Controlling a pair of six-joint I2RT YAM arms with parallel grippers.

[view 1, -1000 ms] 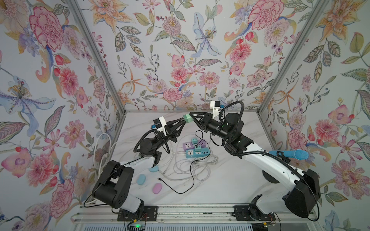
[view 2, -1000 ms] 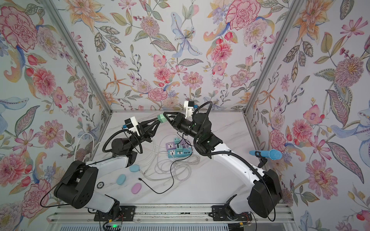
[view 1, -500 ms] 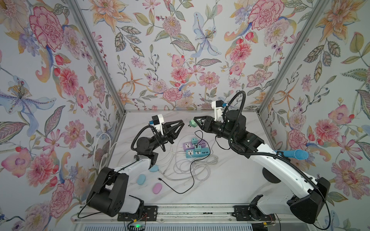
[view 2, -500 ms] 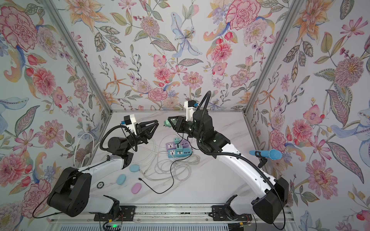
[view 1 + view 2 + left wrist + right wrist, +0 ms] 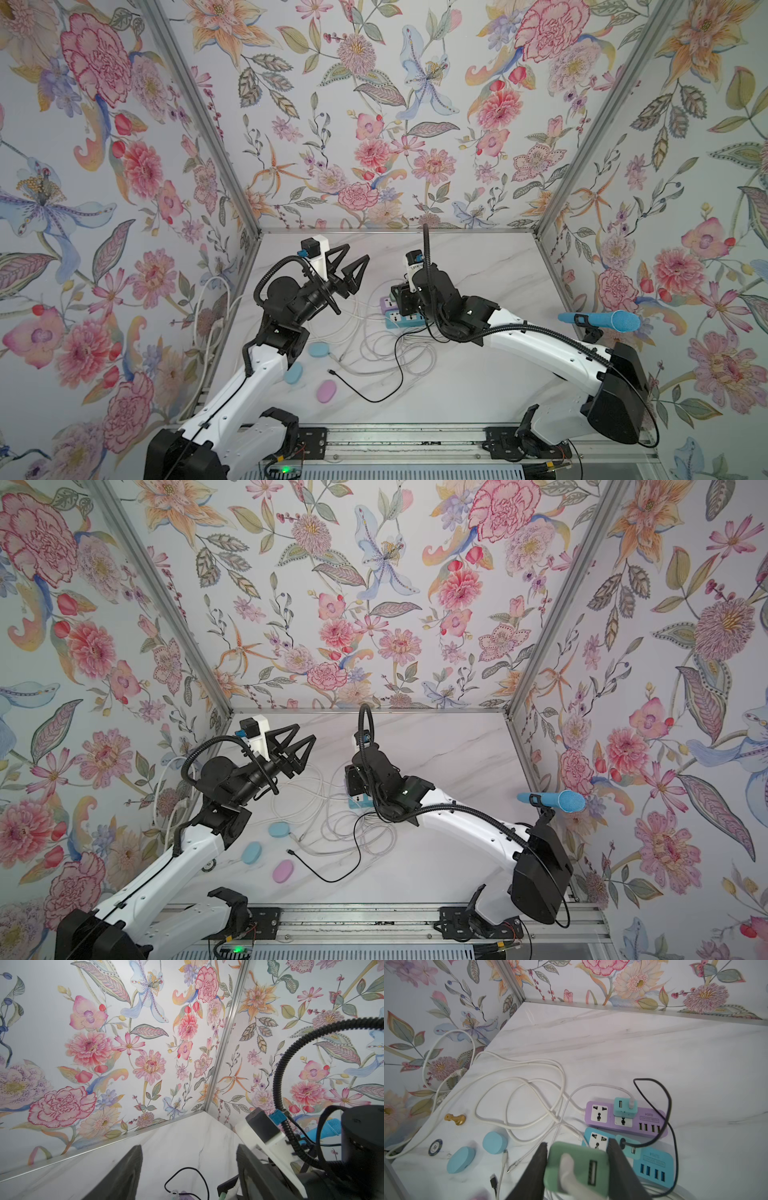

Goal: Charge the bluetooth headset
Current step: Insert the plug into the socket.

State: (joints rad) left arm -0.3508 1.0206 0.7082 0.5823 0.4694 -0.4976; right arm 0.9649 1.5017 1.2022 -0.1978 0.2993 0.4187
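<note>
Above the marble table (image 5: 612,1043), the right claw (image 5: 577,1142) pinches a green USB charger (image 5: 577,1169); the left claw (image 5: 356,252) gapes empty. Tilted, the charger could miss the blue power strip (image 5: 654,1165) or slip.

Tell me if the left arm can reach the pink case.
Probably yes: the left gripper is open and empty, and the pink case lies uncovered near that arm, the black cable ending beside it.
</note>
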